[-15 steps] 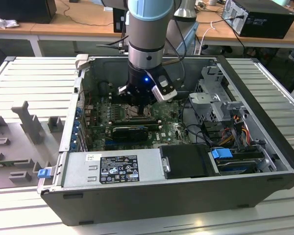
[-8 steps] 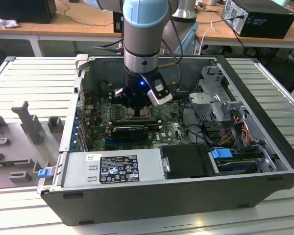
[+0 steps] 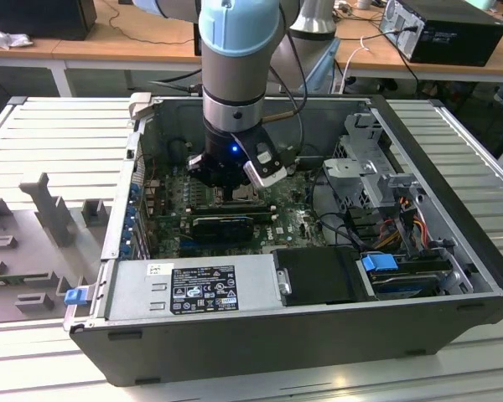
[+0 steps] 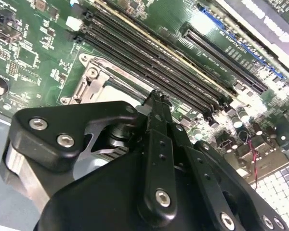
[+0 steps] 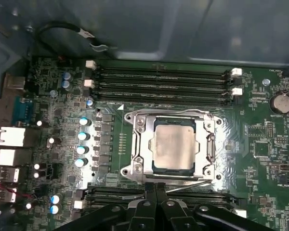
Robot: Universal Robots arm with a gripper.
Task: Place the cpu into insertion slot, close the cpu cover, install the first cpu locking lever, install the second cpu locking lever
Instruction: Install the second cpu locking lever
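My black gripper [image 3: 225, 186] hangs low inside the open dark-grey metal computer case [image 3: 318, 331], over the green motherboard [image 3: 289, 222].

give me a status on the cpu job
End effector shut, low at the socket edge, holding nothing. Cpu seated in the slot, cover down around it. Nothing in the way.

An open computer case [image 3: 318, 331] lies on the slatted tabletop [image 3: 59, 134], its power supply [image 3: 193, 289] beside blue-latched drive bays [image 3: 381, 264]; long black RAM slots [image 5: 159, 82] cross the green motherboard [image 5: 265, 144].
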